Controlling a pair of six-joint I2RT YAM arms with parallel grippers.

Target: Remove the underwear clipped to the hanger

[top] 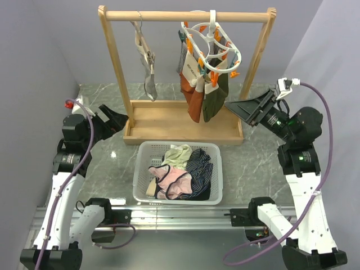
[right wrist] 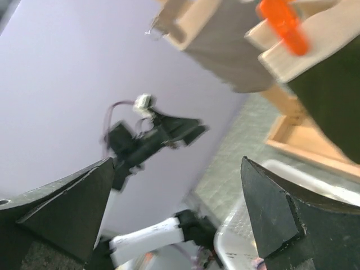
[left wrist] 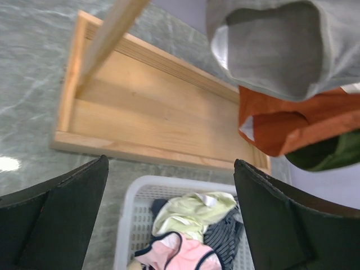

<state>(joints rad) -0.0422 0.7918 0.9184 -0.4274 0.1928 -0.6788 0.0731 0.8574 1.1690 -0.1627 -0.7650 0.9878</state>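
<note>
The white ring hanger (top: pixel 214 48) hangs by its hook from the wooden rail, with orange and teal pegs. A rust-orange brief (top: pixel 194 101), a dark olive green brief (top: pixel 215 101) and a cream printed-band piece (top: pixel 190 64) are clipped under it. A taupe-grey brief (top: pixel 149 84) hangs apart at the rail's left. My left gripper (top: pixel 121 121) is open and empty by the rack's left foot; in its wrist view (left wrist: pixel 169 191) the grey (left wrist: pixel 281 45), rust-orange (left wrist: pixel 292 124) and olive (left wrist: pixel 332 154) briefs hang above. My right gripper (top: pixel 233 107) is open and empty just right of the olive brief (right wrist: pixel 332 112), under an orange peg (right wrist: pixel 284 22).
The wooden rack has a tray base (top: pixel 169 121) and two slanted posts. A white basket (top: pixel 140 169) in front holds a pale pink piece, a navy striped piece and a pale yellow-green piece. Grey walls close in on both sides.
</note>
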